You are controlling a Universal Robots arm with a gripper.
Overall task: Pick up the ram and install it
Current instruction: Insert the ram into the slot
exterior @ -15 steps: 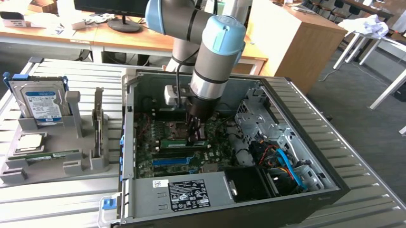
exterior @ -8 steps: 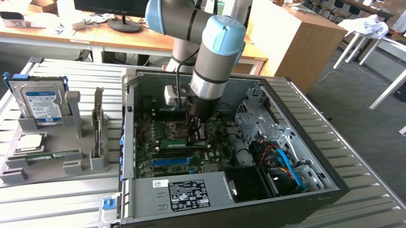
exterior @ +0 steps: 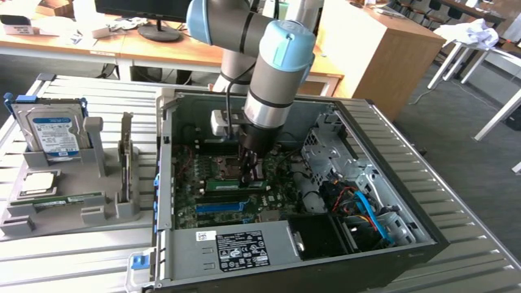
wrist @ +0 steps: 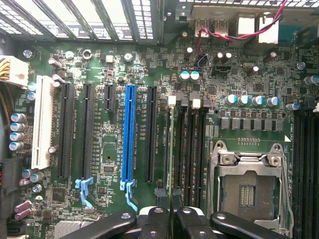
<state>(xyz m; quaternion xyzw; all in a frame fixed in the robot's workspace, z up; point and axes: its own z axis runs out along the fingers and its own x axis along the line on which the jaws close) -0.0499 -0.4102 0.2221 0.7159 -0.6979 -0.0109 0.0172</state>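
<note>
Between the nearly closed fingers [wrist: 172, 211] stands the ram [wrist: 171, 149], held edge-on and lined up with the memory slots [wrist: 192, 144] just beneath. Pickup looks done; seating is unfinished. Beyond lie the empty processor socket [wrist: 246, 186] and motherboard [wrist: 114, 79].

We count one open computer case [exterior: 423, 201], one hard drive [exterior: 53, 131], one blue slot [wrist: 129, 134], one white slot [wrist: 42, 129], one empty processor socket [wrist: 247, 191].

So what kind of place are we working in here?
Likely an office or lab set up for PC assembly: an open computer case on a slatted metal table, wooden desks behind, and a parts rack with a hard drive.
</note>
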